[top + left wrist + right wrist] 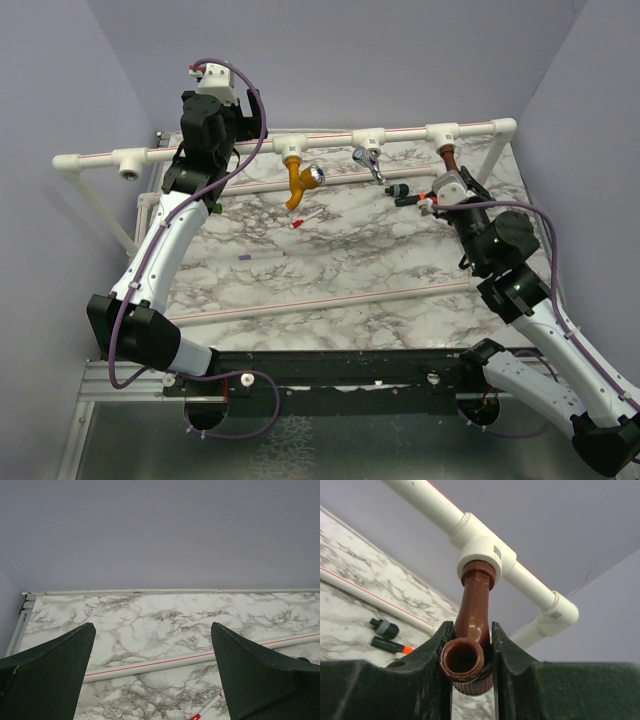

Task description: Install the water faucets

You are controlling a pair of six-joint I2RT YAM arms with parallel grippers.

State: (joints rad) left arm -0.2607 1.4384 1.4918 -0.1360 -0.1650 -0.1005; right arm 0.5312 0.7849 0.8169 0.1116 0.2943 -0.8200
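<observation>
The dark brown faucet [472, 605] hangs from the rightmost tee socket [485, 550] of the white pipe; it also shows in the top view [449, 157]. My right gripper [470, 630] is shut on its lower spout end, just below the pipe [445, 188]. The mustard-orange faucet [296, 180] and the silver-grey faucet [368, 162] hang from the two middle tees. The far left tee [130, 165] holds nothing. My left gripper [152, 630] is open and empty, held above the marble at the back left [192, 172]. The dark green faucet is not in view.
Two small black-and-orange pieces [405, 195] lie on the marble [330, 260] near my right gripper, also in the right wrist view [387, 637]. A red-tipped white marker [207, 706] lies mid-table [305, 218]. A low red-striped pipe [165, 660] runs along the table. Walls enclose three sides.
</observation>
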